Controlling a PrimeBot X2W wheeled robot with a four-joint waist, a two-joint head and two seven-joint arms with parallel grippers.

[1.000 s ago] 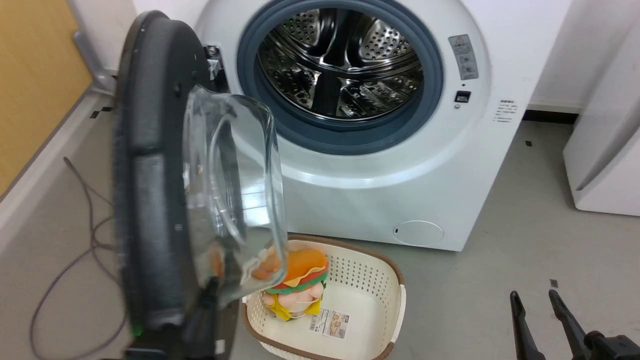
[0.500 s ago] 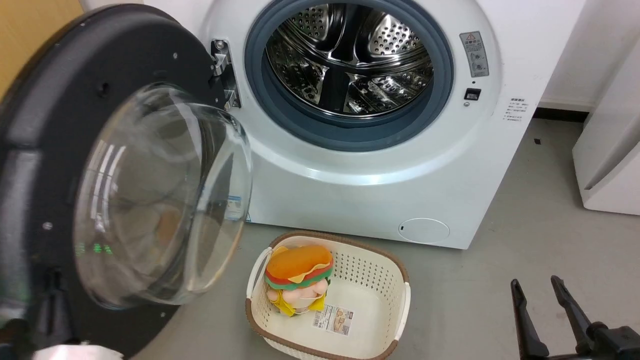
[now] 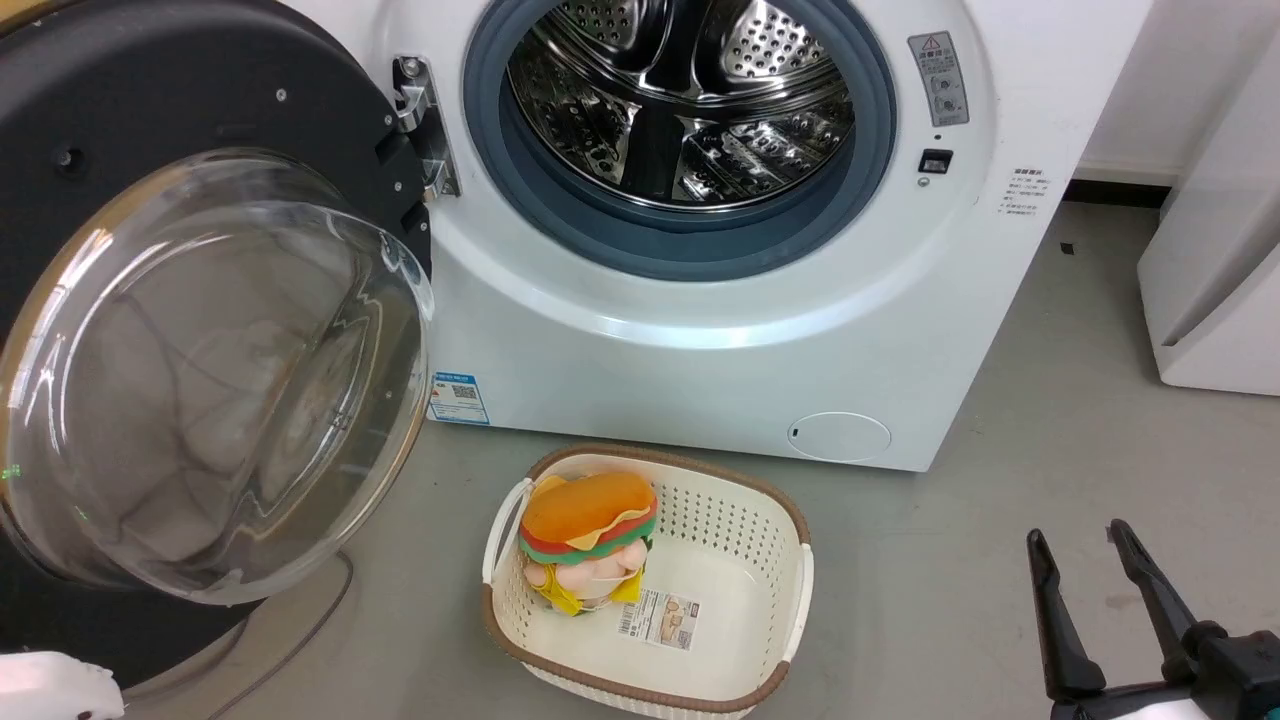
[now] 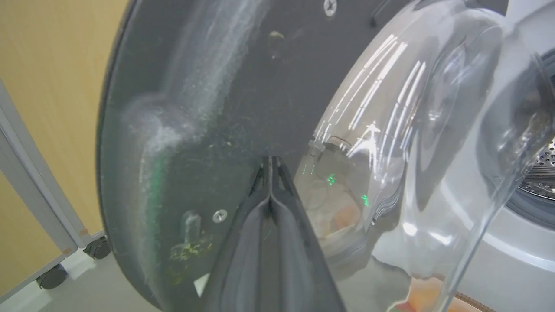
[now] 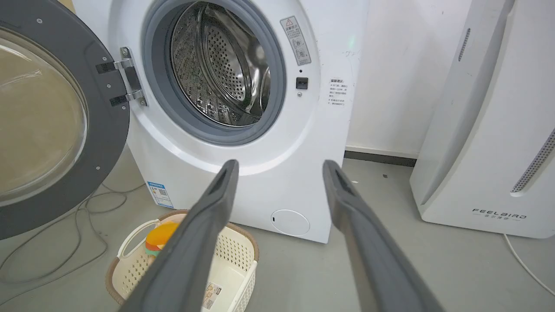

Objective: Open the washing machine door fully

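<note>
The washing machine door (image 3: pixel 210 370), a dark rim around a bulging clear glass bowl, hangs wide left of the steel drum (image 3: pixel 680 100), with the left gripper (image 4: pixel 269 161) pinched together at its inner face and the right gripper (image 3: pixel 1078 535) spread apart nearby.

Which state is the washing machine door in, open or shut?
Open: the washing machine door is swung wide on its hinge, leaving the steel drum exposed.
</note>
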